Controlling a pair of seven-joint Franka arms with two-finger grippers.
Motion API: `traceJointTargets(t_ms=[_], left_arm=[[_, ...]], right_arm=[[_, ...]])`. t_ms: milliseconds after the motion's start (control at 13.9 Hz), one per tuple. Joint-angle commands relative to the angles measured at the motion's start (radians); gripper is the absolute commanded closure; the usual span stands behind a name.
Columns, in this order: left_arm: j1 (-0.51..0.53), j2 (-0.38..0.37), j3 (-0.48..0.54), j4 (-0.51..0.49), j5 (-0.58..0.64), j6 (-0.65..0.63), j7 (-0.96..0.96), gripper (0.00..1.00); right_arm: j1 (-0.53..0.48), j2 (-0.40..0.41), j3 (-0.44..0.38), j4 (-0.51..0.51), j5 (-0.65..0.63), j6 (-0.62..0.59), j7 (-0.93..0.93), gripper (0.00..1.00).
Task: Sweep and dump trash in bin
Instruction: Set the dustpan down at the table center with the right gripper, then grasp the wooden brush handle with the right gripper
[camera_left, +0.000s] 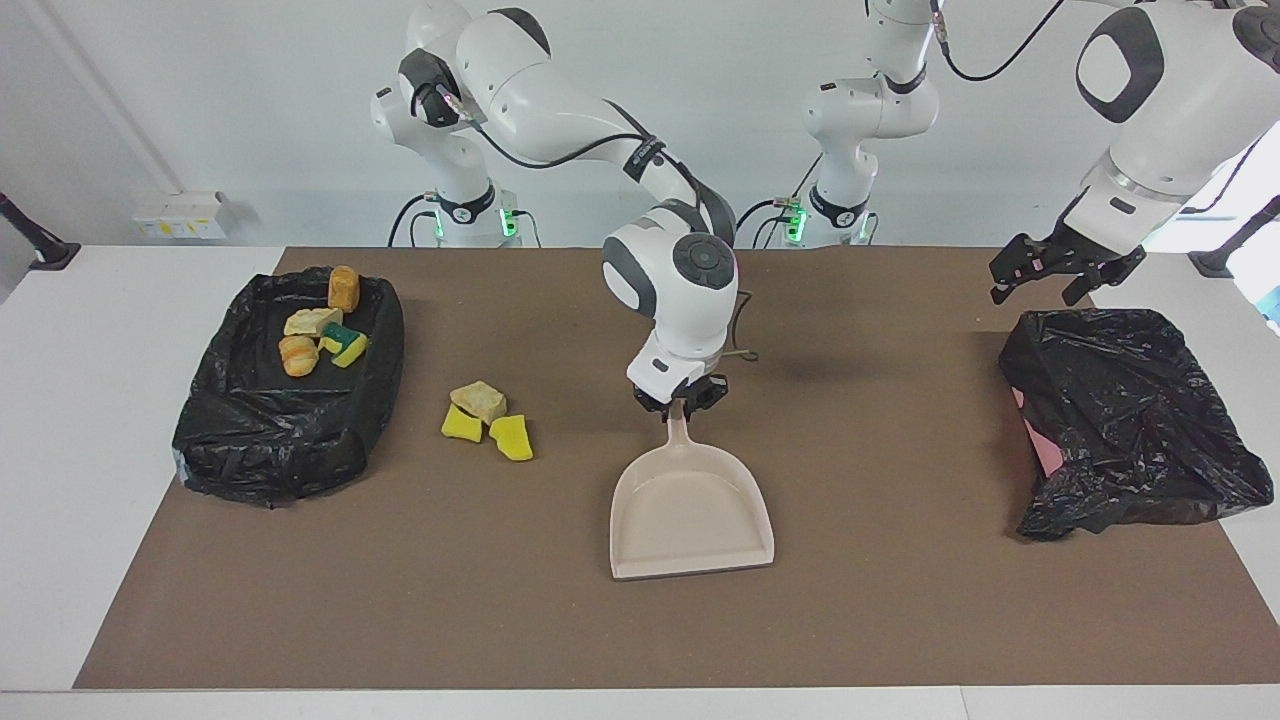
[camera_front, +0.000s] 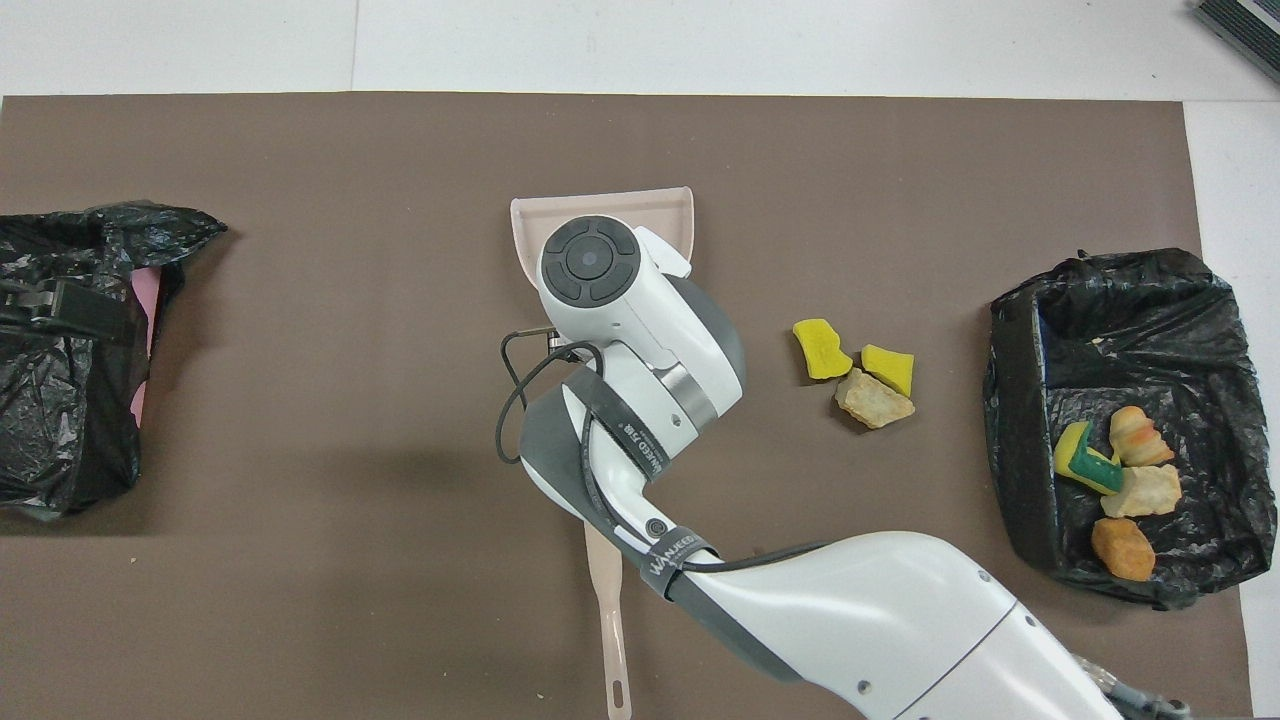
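My right gripper (camera_left: 681, 401) is shut on the handle of the beige dustpan (camera_left: 692, 512), which lies empty and low at the mat's middle, mouth turned away from the robots. In the overhead view the right arm's wrist covers that gripper and most of the dustpan (camera_front: 600, 203). Three trash scraps (camera_left: 487, 420), two yellow and one tan, lie together on the mat between the pan and the black-lined bin (camera_left: 270, 450). Several more scraps (camera_front: 1115, 480) sit inside that bin (camera_front: 1020, 400). My left gripper (camera_left: 1035, 293) hangs open over the black bag at the left arm's end.
A crumpled black bag (camera_left: 1130, 420) with pink showing through lies at the left arm's end of the mat. The beige brush handle (camera_front: 611, 630) pokes out from under the right arm, nearer to the robots than the pan. A brown mat (camera_left: 900, 600) covers the table.
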Motion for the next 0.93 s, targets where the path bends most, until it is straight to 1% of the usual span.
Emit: traceJointTargets(t_ms=[0,144,215,431,574,718,861], left_arm=[[0.009,-0.007,-0.008,-0.002,0.022,-0.002,-0.011,0.00],[0.009,-0.007,-0.008,-0.002,0.022,-0.002,-0.011,0.00],[0.009,-0.007,-0.008,-0.002,0.022,-0.002,-0.011,0.00],[0.009,-0.007,-0.008,-0.002,0.022,-0.002,-0.011,0.00],[0.009,-0.007,-0.008,-0.004,0.022,-0.002,-0.011,0.00],[0.009,-0.007,-0.008,-0.002,0.022,-0.002,-0.011,0.00],[0.009,-0.007,-0.008,-0.002,0.022,-0.002,-0.011,0.00]], right_arm=[[0.003,-0.009,0.000,-0.007,0.023,0.004,0.005,0.01],[0.006,-0.060,0.003,-0.036,0.024,-0.013,0.003,0.00],[0.007,-0.105,0.014,-0.085,0.027,-0.016,0.005,0.00],[0.006,-0.288,0.045,-0.287,0.049,-0.015,0.005,0.00],[0.010,-0.429,0.055,-0.422,0.110,-0.016,0.002,0.00],[0.059,-0.544,0.063,-0.571,0.133,-0.012,-0.001,0.00],[0.110,-0.624,0.063,-0.695,0.170,0.025,0.000,0.00]])
